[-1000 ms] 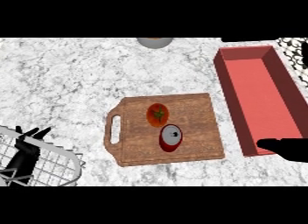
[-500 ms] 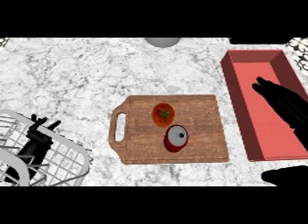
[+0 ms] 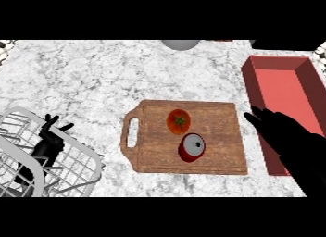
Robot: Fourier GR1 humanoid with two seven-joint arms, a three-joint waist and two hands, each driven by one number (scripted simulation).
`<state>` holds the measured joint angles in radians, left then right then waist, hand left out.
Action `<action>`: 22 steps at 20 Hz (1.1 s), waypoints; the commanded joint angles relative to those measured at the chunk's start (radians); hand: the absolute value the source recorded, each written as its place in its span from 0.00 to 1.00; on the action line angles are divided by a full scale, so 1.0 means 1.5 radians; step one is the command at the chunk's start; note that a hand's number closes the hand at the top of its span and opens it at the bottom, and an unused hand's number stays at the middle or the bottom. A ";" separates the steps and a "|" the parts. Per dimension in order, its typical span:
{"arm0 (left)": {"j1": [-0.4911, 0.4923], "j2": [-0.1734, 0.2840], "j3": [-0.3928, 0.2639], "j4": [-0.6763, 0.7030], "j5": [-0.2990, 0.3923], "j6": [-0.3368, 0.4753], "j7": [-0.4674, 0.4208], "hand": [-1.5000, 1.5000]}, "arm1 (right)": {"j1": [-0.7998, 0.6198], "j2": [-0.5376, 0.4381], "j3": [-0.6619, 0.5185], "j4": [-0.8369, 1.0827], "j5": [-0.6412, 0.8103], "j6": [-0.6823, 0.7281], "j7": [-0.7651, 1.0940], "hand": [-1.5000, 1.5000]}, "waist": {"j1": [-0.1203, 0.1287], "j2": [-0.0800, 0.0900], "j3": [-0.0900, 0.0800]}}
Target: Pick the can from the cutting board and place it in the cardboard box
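- White and grey marble counter (image 3: 90, 83) fills the view, and a brown wooden cutting board with a handle slot (image 3: 214, 134) lies in the middle of it.
- I will say where things are by that board.
- On the board, near its lower middle, stands the red can with a silver lid (image 3: 191, 147). It is standing upright, so the round lid faces up at us.
- Just above the can, also on the board, sits a red-orange tomato with a green stem (image 3: 178, 121). The two are close, but I think they do not touch.
- Right of the board stands the long reddish box with tall walls (image 3: 251, 92). It is open on top, so the can could be dropped in from above.
- The black right hand (image 3: 289, 136) is at the board's right edge, partly over the box's wall. Its fingers are straight and spread out, holding nothing. I think it points that way so it can go to the can.
- Left of the board is a white wire rack (image 3: 29, 152). The black left hand (image 3: 48, 141) rests over it, fingers up and relaxed, holding nothing.
- Far above the board, at the counter's back edge, part of a grey round thing (image 3: 180, 44) shows.
- No words or labels can be read anywhere, not even on the can.
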<state>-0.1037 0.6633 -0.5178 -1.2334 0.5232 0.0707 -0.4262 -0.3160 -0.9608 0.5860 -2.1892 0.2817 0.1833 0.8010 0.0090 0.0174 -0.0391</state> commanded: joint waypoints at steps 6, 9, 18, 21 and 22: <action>-0.133 0.020 -0.007 -0.035 -0.049 0.052 0.004 0.50 | -0.072 0.118 0.101 0.023 0.008 0.061 0.201 0.00 | 0.011 -0.015 0.023; -0.150 0.052 -0.011 -0.030 -0.024 0.036 0.007 0.50 | -0.093 0.145 0.109 0.049 -0.003 0.068 0.222 0.00 | 0.014 -0.016 0.024; -0.173 0.031 -0.032 -0.019 -0.019 0.054 0.040 0.50 | -0.142 0.228 0.172 0.125 0.070 0.058 0.273 0.00 | 0.006 -0.025 0.024; -0.188 0.016 -0.044 -0.024 -0.027 0.073 0.057 0.50 | -0.161 0.255 0.179 0.177 0.082 0.058 0.265 0.00 | 0.009 -0.021 0.024; -0.190 0.025 -0.039 -0.013 -0.027 0.073 0.055 0.50 | -0.161 0.261 0.191 0.183 0.090 0.061 0.260 0.00 | 0.007 -0.021 0.024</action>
<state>-0.2174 0.6604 -0.6342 -1.1545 0.5696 0.1344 -0.2572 -0.5277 -0.6300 0.8338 -1.9609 0.3855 0.2398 1.0701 0.0313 0.0085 -0.0265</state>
